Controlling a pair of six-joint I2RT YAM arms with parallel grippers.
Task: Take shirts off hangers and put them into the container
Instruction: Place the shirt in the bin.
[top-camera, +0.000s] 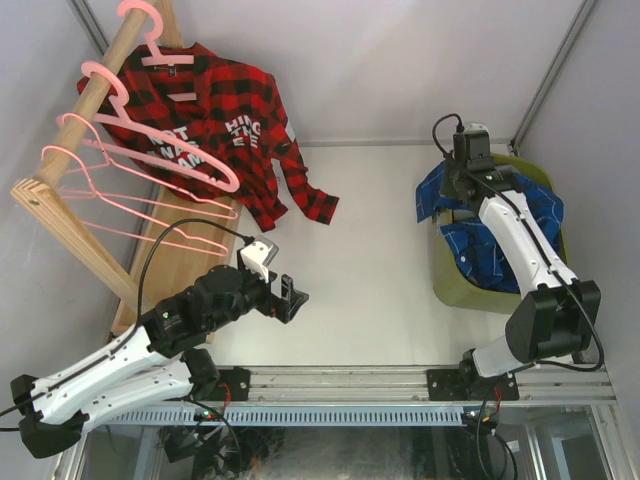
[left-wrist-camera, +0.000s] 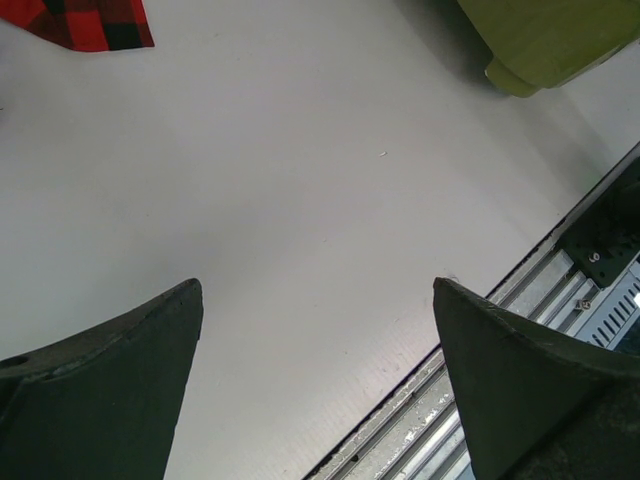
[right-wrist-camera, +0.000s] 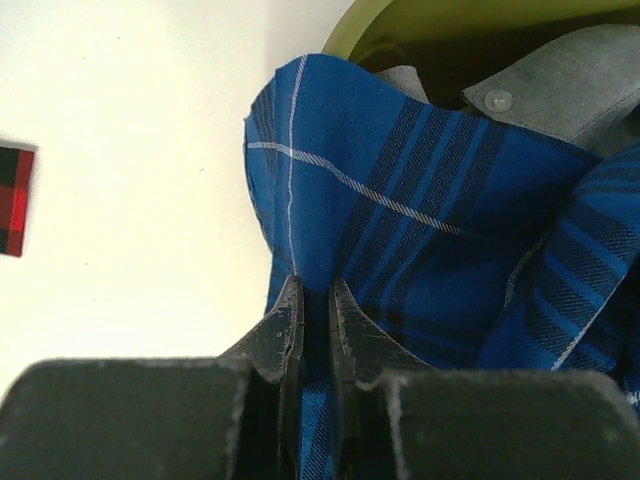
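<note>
The right fingers (right-wrist-camera: 295, 305) are pressing together almost completely, pinching a fold at the edge of the blue plaid shirt (right-wrist-camera: 420, 230). That fold is hanging outside the rim of the green container (right-wrist-camera: 400, 20), draping toward the tabletop (top-camera: 380, 230), while the rest of the shirt is lying inside on top of a grey shirt (right-wrist-camera: 590, 80).

The left fingers (top-camera: 290, 298) are standing as wide apart as they go, holding nothing and hovering over bare tabletop, well apart from the container.

The step in hand looks like tucking in the loose blue cloth. To do it well, the right arm should be lifting the pinched fold high enough to clear the rim, carrying it inward over the middle of the container, and letting go only once the cloth is hanging above the other shirts. Pulling sideways instead of upward risks dragging the cloth against the rim or tipping the container.

Farther out, the red-black plaid shirt (top-camera: 225, 130) is hanging at the wooden rail (top-camera: 110, 70) among the pink hangers (top-camera: 150, 190), apparently on one of them, so it is waiting its turn.
</note>
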